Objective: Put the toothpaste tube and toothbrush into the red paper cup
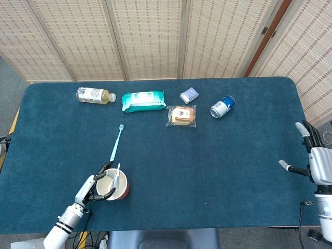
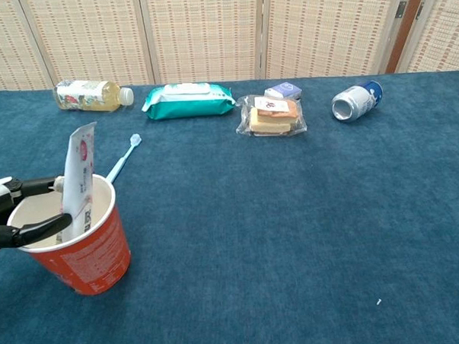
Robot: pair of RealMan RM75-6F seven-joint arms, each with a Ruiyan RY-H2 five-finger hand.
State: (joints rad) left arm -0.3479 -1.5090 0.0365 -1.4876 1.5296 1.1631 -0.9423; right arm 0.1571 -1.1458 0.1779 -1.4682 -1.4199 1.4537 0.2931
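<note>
The red paper cup (image 1: pixel 122 192) (image 2: pixel 84 254) stands near the table's front left. The white toothpaste tube (image 1: pixel 117 178) (image 2: pixel 78 172) stands nearly upright in it, its top poking above the rim. My left hand (image 1: pixel 92 188) (image 2: pixel 14 216) reaches over the cup's left rim and pinches the tube by its edges between two fingertips. The light blue toothbrush (image 1: pixel 116 142) (image 2: pixel 123 159) lies flat on the cloth just beyond the cup. My right hand (image 1: pixel 313 162) hangs off the table's right edge with its fingers spread and nothing in it; only the head view shows it.
Along the back lie a drink bottle (image 1: pixel 95 95), a teal wipes pack (image 1: pixel 143 101), a small blue box (image 1: pixel 189 94), a wrapped sandwich (image 1: pixel 182 115) and a blue can (image 1: pixel 222 106). The blue table (image 1: pixel 207 166) ends close in front of the cup.
</note>
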